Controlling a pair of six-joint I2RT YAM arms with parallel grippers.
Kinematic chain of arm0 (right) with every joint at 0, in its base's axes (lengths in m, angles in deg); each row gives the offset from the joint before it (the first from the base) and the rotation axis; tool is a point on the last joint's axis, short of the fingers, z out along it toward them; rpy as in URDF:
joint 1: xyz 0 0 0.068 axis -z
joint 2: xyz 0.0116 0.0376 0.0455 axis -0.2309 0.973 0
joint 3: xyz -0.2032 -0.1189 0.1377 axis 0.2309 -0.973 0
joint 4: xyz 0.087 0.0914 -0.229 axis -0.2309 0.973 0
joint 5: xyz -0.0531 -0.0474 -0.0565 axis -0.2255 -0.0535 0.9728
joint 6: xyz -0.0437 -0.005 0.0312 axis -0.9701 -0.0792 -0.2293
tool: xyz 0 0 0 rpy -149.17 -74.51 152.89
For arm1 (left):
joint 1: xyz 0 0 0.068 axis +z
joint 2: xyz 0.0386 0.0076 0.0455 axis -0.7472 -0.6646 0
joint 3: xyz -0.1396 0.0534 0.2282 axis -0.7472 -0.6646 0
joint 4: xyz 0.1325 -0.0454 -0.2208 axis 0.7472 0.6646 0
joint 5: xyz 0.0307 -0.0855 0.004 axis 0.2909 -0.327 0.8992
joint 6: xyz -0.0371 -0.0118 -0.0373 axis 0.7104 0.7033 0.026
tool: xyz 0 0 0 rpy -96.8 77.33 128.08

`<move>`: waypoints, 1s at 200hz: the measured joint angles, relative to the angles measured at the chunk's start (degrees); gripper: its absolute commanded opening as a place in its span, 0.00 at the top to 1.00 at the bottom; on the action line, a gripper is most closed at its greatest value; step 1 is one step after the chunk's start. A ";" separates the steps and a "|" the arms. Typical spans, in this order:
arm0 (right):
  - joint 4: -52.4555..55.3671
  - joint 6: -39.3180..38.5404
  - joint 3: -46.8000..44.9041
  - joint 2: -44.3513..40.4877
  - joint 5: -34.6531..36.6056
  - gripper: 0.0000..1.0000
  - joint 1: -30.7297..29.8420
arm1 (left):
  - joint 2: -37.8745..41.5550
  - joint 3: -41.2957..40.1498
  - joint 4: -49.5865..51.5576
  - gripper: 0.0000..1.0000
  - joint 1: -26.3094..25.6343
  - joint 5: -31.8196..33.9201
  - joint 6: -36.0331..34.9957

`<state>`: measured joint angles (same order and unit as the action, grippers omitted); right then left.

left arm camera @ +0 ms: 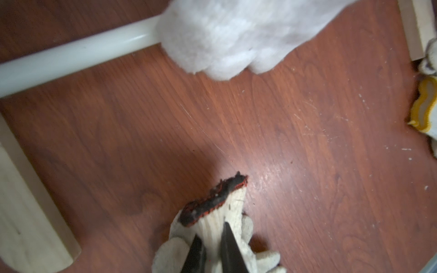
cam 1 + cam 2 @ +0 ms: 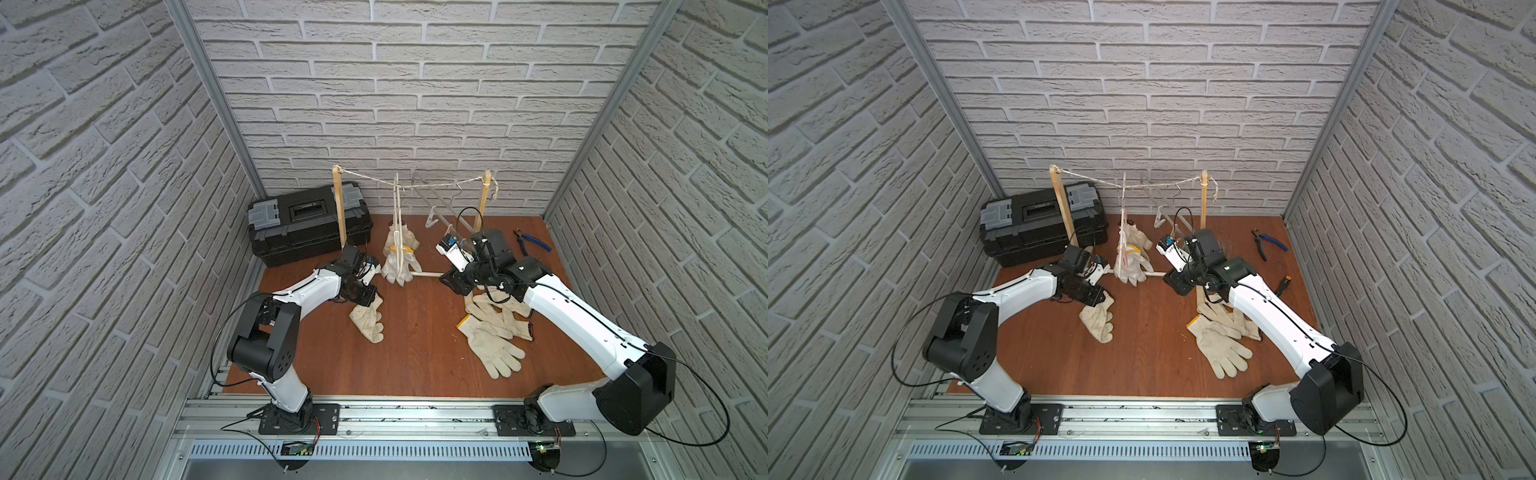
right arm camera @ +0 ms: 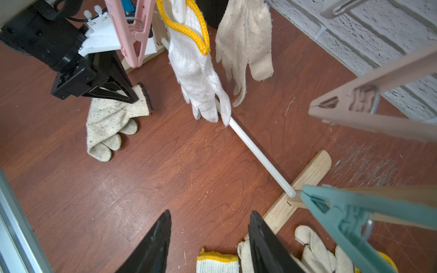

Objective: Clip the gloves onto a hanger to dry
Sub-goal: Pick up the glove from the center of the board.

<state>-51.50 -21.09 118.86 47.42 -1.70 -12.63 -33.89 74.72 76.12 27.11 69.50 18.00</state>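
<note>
Pinched the dark-edged cuff of a glove (image 3: 106,120) on the counter (image 3: 189,177) with the left claw (image 1: 211,230), nearly shut; held the right claw (image 3: 211,213) half open, empty. Might have lost so shallow a bite on lifting, or snagged the hung gloves (image 3: 196,78) nearby.

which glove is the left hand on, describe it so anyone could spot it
Find the black toolbox at the back on the robot's left, then the left hand just in front of it. The glove is the one lying alone under that hand, pinched at its cuff. Its cuff edge is dark red-black, whereas the hanging glove beside it has a yellow one.
</note>
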 measured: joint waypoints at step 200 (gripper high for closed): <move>-51.10 47.17 -26.91 -0.39 -13.05 0.42 -10.69 | 17.68 -9.75 -23.50 0.82 -6.56 -20.00 21.86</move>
<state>-102.60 26.07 91.95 47.03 -14.75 -23.32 -16.20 64.98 52.62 20.55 49.50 39.86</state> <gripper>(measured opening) 0.588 0.175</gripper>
